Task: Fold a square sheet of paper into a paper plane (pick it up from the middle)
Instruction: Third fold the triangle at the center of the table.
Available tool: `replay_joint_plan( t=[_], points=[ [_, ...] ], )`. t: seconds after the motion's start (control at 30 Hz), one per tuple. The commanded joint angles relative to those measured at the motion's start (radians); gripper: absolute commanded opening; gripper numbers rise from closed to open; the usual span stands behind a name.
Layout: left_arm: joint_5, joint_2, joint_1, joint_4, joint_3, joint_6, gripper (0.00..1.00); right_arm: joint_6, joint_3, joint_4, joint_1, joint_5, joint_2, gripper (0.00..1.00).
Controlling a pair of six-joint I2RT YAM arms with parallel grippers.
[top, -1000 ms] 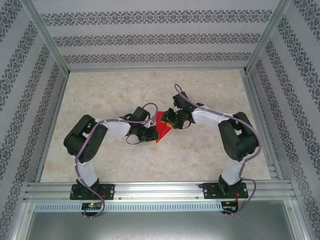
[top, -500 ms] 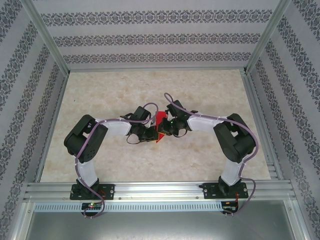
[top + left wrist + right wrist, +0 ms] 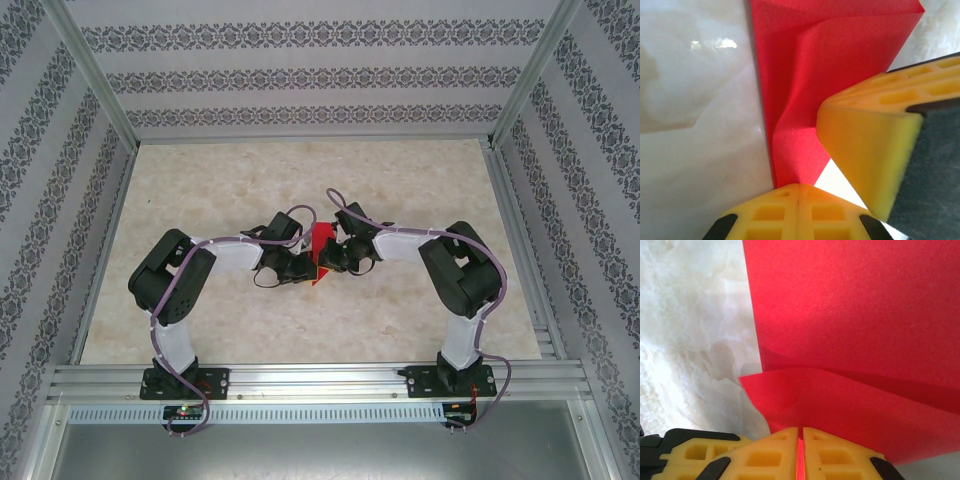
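The square sheet of paper (image 3: 321, 242) is bright red, folded into layers, and lies between my two grippers at the middle of the table. My left gripper (image 3: 304, 268) is at its left side. In the left wrist view its yellow fingertips (image 3: 799, 188) are shut on the lower corner of the creased paper (image 3: 800, 115). My right gripper (image 3: 334, 259) is at the right side, and its jaws (image 3: 800, 432) are nearly shut on a folded flap (image 3: 840, 400), with red showing in the thin slit between them. The right gripper's finger (image 3: 865, 150) is close beside the left one.
The table is pale marble (image 3: 250, 180), fenced by aluminium rails (image 3: 300, 372) and patterned walls. Both arms bend inward, with their wrists nearly touching over the paper. There is open tabletop all around them.
My right gripper has moved left to the paper and nearly closed on its flap. The left gripper has stayed shut in the same place.
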Motion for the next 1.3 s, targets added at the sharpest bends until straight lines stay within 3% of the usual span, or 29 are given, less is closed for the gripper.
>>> replay_joint_plan(
  t=[0.0,0.27,0.87,1.07,1.27],
  points=[
    [-0.103,0.046,-0.009,-0.079,-0.009,-0.005,0.04,-0.040,-0.020,0.048,-0.018,0.001,0.020,0.12],
    [-0.113,0.049,-0.008,-0.111,-0.014,-0.011,0.04,-0.103,-0.016,0.040,-0.056,-0.004,0.036,0.13],
    [-0.109,0.051,-0.009,-0.122,-0.016,-0.008,0.03,-0.196,0.038,0.061,-0.243,0.010,0.040,0.12],
    [-0.109,0.051,-0.010,-0.117,-0.012,-0.005,0.03,-0.164,-0.008,0.107,-0.216,-0.022,-0.070,0.12],
    [-0.108,0.049,-0.010,-0.114,-0.010,-0.003,0.03,-0.100,-0.056,0.126,-0.106,-0.045,-0.064,0.12]
  ],
)
